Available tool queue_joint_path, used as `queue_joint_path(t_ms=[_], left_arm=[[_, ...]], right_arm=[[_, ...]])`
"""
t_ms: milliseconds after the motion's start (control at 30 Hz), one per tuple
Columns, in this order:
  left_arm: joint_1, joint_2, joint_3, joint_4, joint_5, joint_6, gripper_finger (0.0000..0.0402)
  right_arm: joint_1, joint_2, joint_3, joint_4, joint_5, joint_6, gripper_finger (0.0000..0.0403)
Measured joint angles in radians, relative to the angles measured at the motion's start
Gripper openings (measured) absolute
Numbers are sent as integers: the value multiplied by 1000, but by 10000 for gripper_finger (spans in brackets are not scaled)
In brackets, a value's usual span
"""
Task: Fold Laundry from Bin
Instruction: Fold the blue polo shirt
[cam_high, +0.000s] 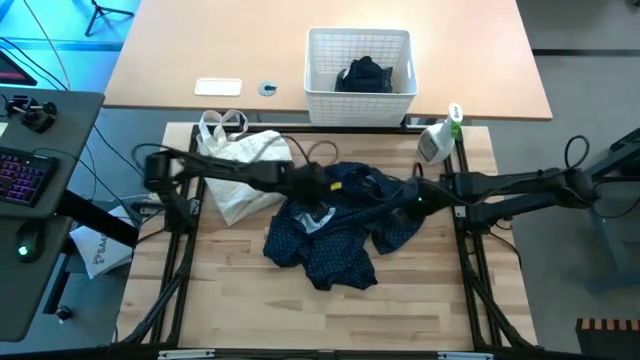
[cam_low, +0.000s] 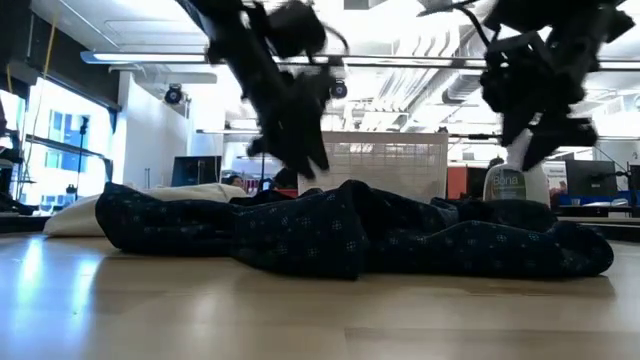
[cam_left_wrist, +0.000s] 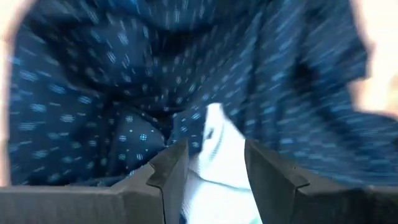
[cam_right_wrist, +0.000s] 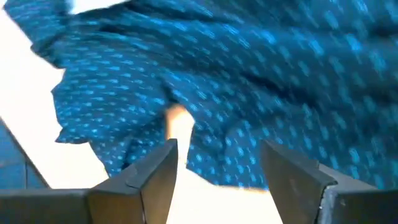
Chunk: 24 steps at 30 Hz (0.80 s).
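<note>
The navy shirt with tiny white dots (cam_high: 335, 225) lies crumpled on the wooden table's middle (cam_low: 350, 235). My left gripper (cam_high: 315, 203) hangs open just over its far left part, slanting down, fingers on either side of a white label (cam_left_wrist: 217, 140). Whether they touch the cloth, I cannot tell. My right gripper (cam_high: 412, 203) is open above the shirt's right part (cam_right_wrist: 280, 81), also slanting down; in the low view it (cam_low: 540, 150) is clear of the cloth. The white lattice bin (cam_high: 318, 60) stands on the far table with a dark garment (cam_high: 365, 75) inside.
A cream cloth bag (cam_high: 240, 165) lies at the table's far left, next to the shirt. A spray bottle (cam_high: 440, 140) stands at the far right corner. Bare wood (cam_high: 330, 320) stretches along the near edge. A white card (cam_high: 218, 88) lies on the far table.
</note>
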Motion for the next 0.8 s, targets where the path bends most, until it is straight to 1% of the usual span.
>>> queue_joint_path(t_ms=[133,233,300,400,433,500,600,700,767,800], left_arm=[[2,132,6,-4,-1,11,146],[3,187,10,-14,-1,59,127],[0,194,13,-21,-7,92,96],[-5,186,13,-35,-22,132,27],[-6,171,11,-50,-21,139,14],[-12,122,8,-85,-44,139,11],[-26,3,26,-165,-116,140,4],[-42,-132,43,-251,-191,137,2],[-54,-232,52,-299,-231,130,1],[-57,-284,56,-312,-242,120,1]], right_arm=[[53,9,-27,-77,52,147,210],[76,31,-72,-69,74,202,202],[80,50,-118,-36,92,211,197],[68,77,-209,115,128,213,190],[61,87,-239,178,130,212,185],[47,105,-288,285,145,212,171],[31,126,-319,334,170,211,130],[22,122,-313,310,171,156,65],[24,106,-280,232,170,107,19],[30,94,-254,173,166,81,11]])
